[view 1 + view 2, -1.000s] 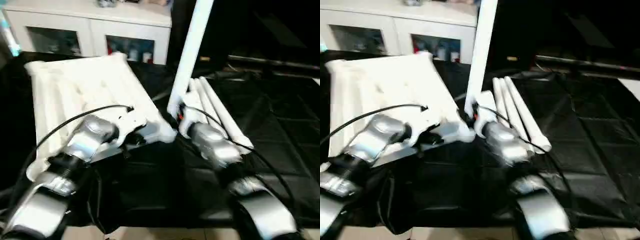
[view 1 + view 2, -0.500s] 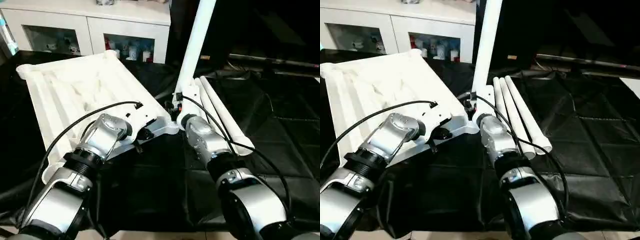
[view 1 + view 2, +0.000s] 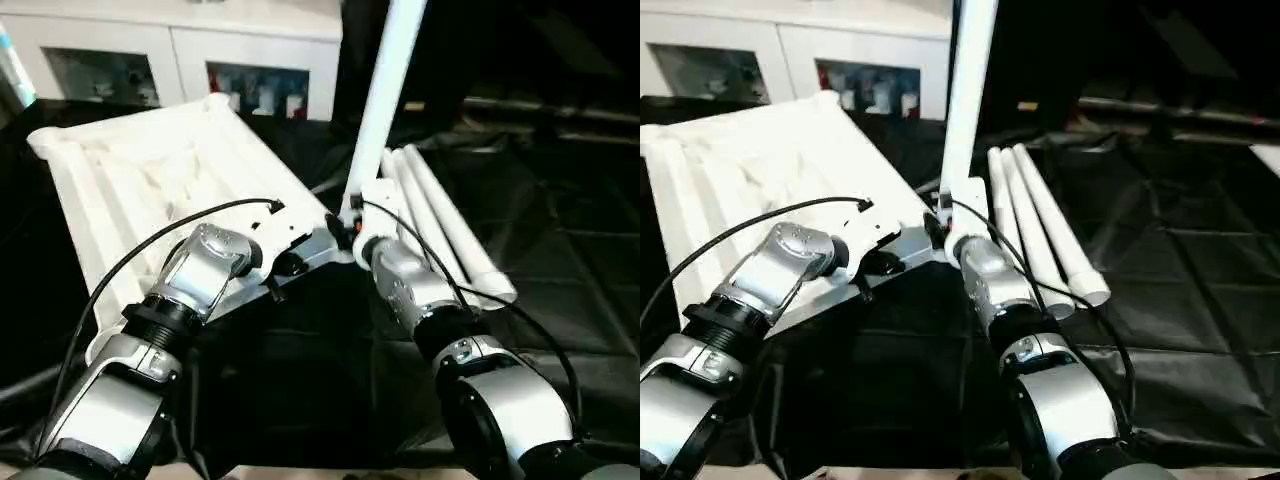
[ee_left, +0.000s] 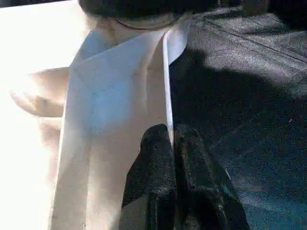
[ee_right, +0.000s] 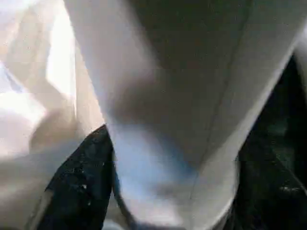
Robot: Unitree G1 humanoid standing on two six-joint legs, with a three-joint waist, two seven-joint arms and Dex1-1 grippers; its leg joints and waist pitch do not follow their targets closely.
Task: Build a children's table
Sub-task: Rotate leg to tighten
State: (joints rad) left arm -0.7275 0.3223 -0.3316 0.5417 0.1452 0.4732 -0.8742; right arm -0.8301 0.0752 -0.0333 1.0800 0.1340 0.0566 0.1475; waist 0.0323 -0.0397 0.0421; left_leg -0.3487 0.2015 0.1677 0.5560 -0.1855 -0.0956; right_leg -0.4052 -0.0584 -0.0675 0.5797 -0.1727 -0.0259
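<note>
The white tabletop (image 3: 170, 180) lies ribbed side up on black cloth, its near corner lifted. My left gripper (image 3: 285, 262) is shut on the thin rim at that corner; the left wrist view shows the rim (image 4: 165, 96) pinched between both black fingers (image 4: 156, 158). A long white leg (image 3: 385, 90) stands upright at the corner socket. My right gripper (image 3: 350, 222) sits around the base of this leg, which fills the right wrist view (image 5: 177, 96). Three more legs (image 3: 440, 220) lie side by side on the cloth to the right.
A white glass-door cabinet (image 3: 180, 50) stands behind the tabletop. Black cloth (image 3: 560, 270) covers the whole work surface and stretches away to the right of the loose legs. Black cables run along both forearms.
The camera has shifted and the picture has steadied. Both grippers stay at the tabletop's near corner and the leg stays upright there.
</note>
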